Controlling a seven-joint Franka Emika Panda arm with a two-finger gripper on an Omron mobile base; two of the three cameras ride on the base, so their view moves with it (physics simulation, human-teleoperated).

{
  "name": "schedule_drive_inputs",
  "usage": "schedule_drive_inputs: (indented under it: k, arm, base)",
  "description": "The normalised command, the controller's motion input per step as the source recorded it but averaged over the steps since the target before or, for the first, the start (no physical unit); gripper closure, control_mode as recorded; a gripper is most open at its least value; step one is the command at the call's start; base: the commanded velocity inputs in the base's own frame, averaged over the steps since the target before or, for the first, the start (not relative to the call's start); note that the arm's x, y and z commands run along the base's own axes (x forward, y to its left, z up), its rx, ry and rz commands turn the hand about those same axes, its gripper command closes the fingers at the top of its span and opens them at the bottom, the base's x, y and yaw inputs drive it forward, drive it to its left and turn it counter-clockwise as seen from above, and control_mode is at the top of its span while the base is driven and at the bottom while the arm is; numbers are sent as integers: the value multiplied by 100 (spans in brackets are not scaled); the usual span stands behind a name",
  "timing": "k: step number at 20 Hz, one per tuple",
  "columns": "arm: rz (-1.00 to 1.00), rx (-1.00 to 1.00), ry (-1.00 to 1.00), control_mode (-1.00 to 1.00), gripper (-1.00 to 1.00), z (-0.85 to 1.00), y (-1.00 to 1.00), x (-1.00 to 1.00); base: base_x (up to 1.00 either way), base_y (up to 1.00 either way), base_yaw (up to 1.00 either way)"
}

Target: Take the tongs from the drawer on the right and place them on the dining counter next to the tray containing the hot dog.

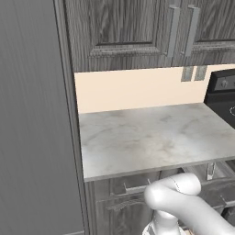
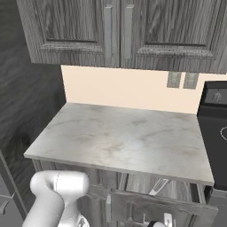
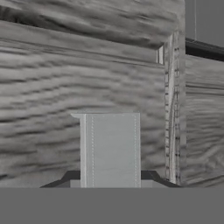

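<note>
The gripper (image 3: 110,181) is seen closed on the silvery bar handle (image 3: 110,148) of the drawer (image 3: 65,109), the dark fingertips pinching it from both sides. In the right base view the drawer (image 2: 150,208) appears partly pulled out beneath the wall-side worktop (image 2: 124,137). The tongs cannot be made out. Opening is judged underway; retrieval and placement on the dining counter are left.

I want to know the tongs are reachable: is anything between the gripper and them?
Yes: the drawer front, whose bar handle the gripper is shut on. The tongs themselves cannot be made out.
</note>
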Motion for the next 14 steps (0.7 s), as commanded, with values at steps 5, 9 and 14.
schedule_drive_inputs:
  k: [5,9,14]
  arm:
    - [7,0,0,-100,100,0,-11,-33]
    - [4,0,-2,-100,100,0,-1,-11]
    - [2,0,0,-100,100,0,0,-3]
  base:
    - [0,0,0]
    - [0,0,0]
    - [0,0,0]
